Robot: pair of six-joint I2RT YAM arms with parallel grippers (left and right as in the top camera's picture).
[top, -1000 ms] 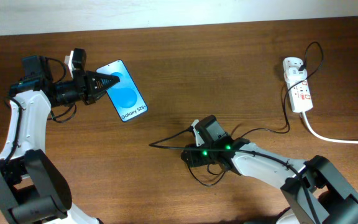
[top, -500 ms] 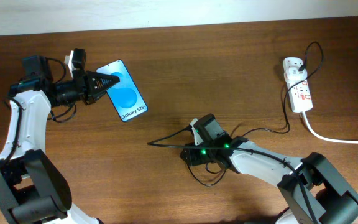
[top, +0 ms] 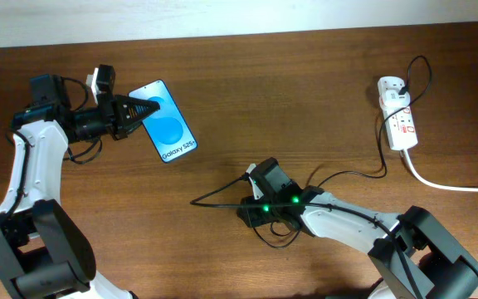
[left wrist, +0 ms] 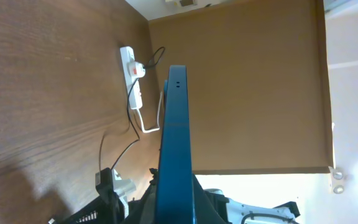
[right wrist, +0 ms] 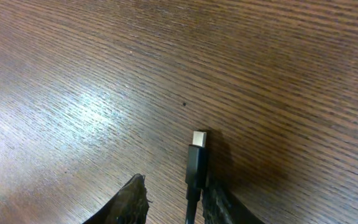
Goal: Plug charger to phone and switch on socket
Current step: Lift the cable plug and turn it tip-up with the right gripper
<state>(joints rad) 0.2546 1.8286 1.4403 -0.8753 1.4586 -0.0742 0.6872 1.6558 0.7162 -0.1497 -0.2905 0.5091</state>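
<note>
- Glossy wood-grain surface (right wrist: pixel 73 74); slim blue-screened phone (top: pixel 166 120) at its left end, edge clamped in the closed jaws of the left gripper (top: pixel 139 111).
- Thin black charger (right wrist: pixel 194 163), pale squared tip, lies between the narrow jaws of the right gripper (right wrist: pixel 176 185); grip unclear.

A wood-grain table (right wrist: pixel 104 93), smooth with a soft sheen, is seen beneath the right gripper (right wrist: pixel 173 199). Ahead of its fingers the charger (right wrist: pixel 195 163) is shown in matt black plastic, tipped with pale metal.
</note>
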